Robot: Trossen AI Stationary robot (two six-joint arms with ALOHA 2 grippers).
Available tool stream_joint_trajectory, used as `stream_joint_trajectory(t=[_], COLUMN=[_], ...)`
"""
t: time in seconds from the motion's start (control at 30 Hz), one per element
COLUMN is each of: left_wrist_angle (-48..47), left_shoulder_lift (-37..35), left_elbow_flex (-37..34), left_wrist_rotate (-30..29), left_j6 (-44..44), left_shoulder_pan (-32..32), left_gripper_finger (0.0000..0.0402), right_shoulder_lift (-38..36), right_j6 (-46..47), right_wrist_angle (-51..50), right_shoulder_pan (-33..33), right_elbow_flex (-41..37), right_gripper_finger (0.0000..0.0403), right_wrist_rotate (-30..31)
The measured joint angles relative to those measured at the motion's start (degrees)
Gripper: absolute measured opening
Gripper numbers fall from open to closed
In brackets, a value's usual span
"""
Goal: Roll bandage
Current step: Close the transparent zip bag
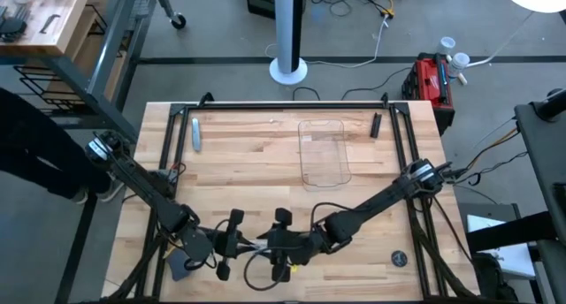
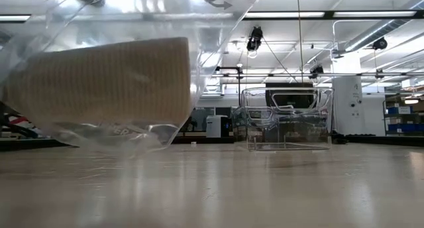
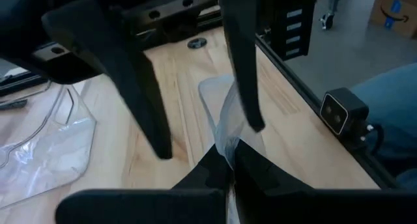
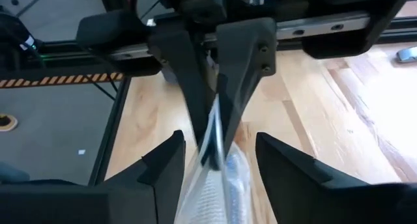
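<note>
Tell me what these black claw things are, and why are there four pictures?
They are two robot arms working at a wooden table. One camera looks down from above, one sits at table height, and one rides on each wrist. The left arm's fingers are shut, pinching a crinkly clear plastic wrapper. Inside the wrapper is the beige rolled gauze bandage. The right arm's fingers are open, one on each side of the wrapper. A clear rectangular plastic tray stands farther back on the table.
</note>
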Motion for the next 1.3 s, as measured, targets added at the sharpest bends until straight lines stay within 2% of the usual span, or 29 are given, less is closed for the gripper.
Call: stream_joint_trajectory(t=[0.33, 0.6, 1.03, 1.1, 1.2, 1.3], left_wrist_angle=[-0.5, -0.4, -0.5, -0.5, -0.5, -0.5], left_shoulder_lift=[0.0, 0.0, 0.0, 0.0, 0.0, 0.0], left_elbow_flex=[0.0, -0.1, -0.1, -0.1, -0.1, -0.1], left_wrist_rotate=[0.0, 0.3, 0.2, 0.2, 0.2, 0.3], left_j6=[-0.2, -0.1, 1.0, 1.0, 0.7, -0.8], left_shoulder_pan=[0.0, -0.1, -0.8, -0.9, -0.9, -0.9], left_gripper_finger=[0.0, 0.0, 0.0, 0.0, 0.0, 0.0], right_shoulder_lift=[0.0, 0.0, -0.1, -0.1, -0.1, -0.1], right_j6=[0.0, -1.2, -1.4, -0.8, -1.2, -1.2], right_wrist_angle=[0.8, 0.8, -1.0, -1.1, -1.1, -1.1], right_shoulder_pan=[-0.1, -0.1, -0.1, -0.1, -0.1, -0.1], right_elbow_flex=[0.0, 0.0, 0.0, 0.0, 0.0, 0.0], right_gripper_finger=[0.0112, 0.0009, 0.0045, 0.004, 0.0009, 0.0004], right_wrist_rotate=[-1.5, -4.9, -6.0, -5.9, -5.5, -5.4])
